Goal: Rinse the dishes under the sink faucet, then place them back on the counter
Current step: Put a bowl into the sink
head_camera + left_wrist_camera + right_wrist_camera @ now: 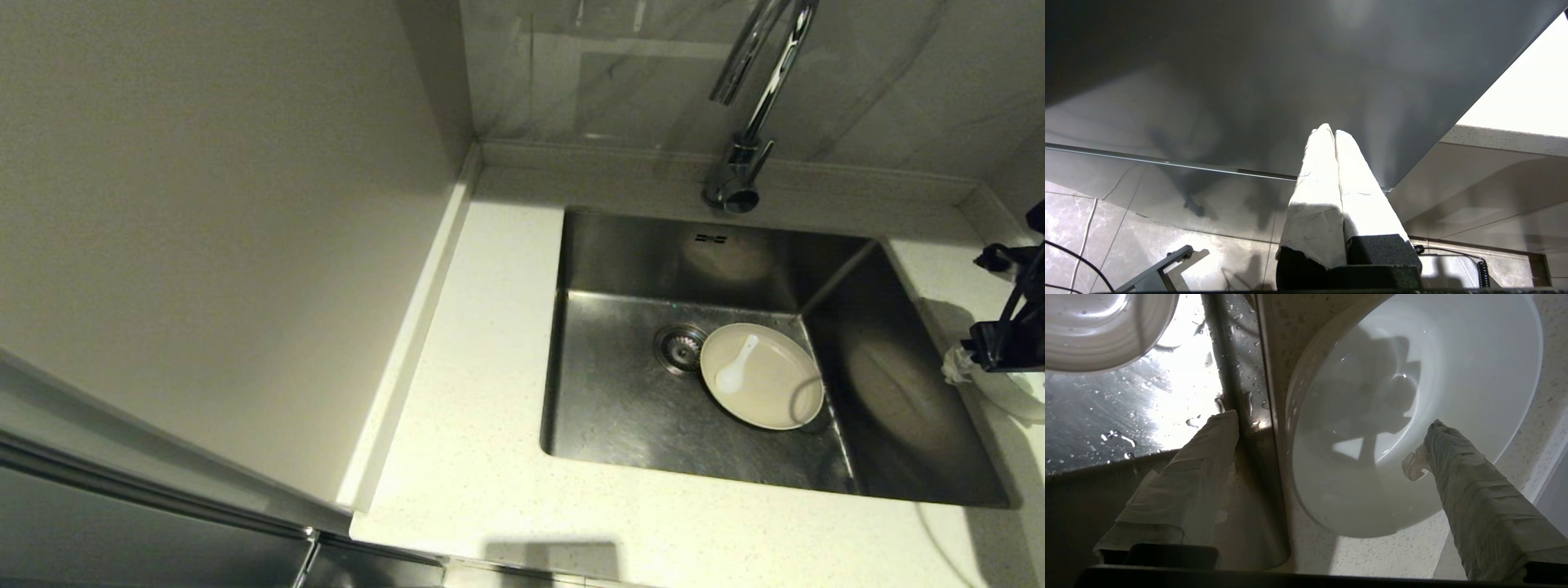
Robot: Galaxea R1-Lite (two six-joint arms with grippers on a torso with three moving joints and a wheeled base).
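Note:
The cream plate (775, 388) lies on the floor of the sink (620, 416) with the white spoon (736, 367) resting on it. The white bowl (1016, 398) stands upright on the counter (473, 457) just right of the sink. My right gripper (989, 353) hovers over the bowl. In the right wrist view the right gripper (1331, 420) is open wide, holding nothing; one finger (1208, 457) is over the sink's edge, the other over the bowl (1412, 355). The plate's rim (1094, 339) shows there too. The faucet (751, 122) rises behind the sink.
The drain strainer (679, 347) sits left of the plate. A wall panel (204, 204) borders the counter on the left, with a raised rim (408, 343) along it. My left gripper (1331, 131) is parked low by a dark cabinet front (1249, 81), over the tiled floor (1126, 241).

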